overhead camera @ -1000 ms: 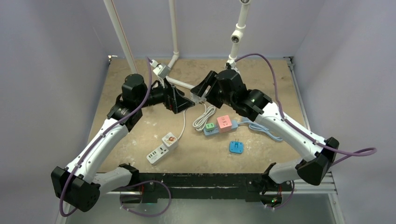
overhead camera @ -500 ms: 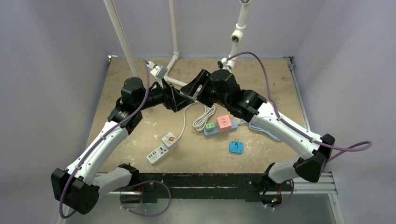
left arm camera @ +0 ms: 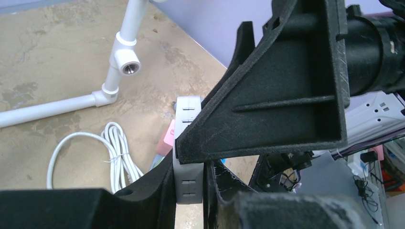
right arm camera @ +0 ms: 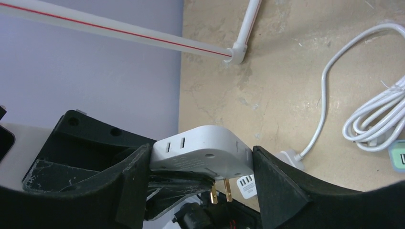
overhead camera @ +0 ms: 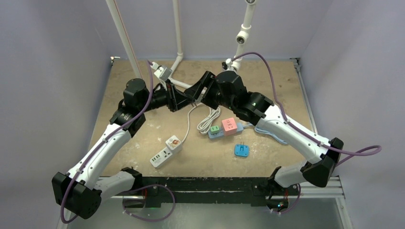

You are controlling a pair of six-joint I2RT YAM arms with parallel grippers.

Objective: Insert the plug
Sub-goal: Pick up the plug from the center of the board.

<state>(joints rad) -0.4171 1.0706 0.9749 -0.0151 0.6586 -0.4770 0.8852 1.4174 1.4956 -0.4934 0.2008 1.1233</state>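
Protruding prongs (right arm camera: 219,193) on plug (right arm camera: 200,152), right-wrist and top external views

White pipes (overhead camera: 177,28) rise at the table's (overhead camera: 210,157) twelve o'clock edge; a small blue adapter (overhead camera: 241,150) lies toward five o'clock.

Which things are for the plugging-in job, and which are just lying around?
For the job:
- white plug, gripped by the left tool and the right tool
- white power strip or coloured power strip; I cannot tell which takes it

Lying about:
- blue plug
- coiled cable
- white pipes
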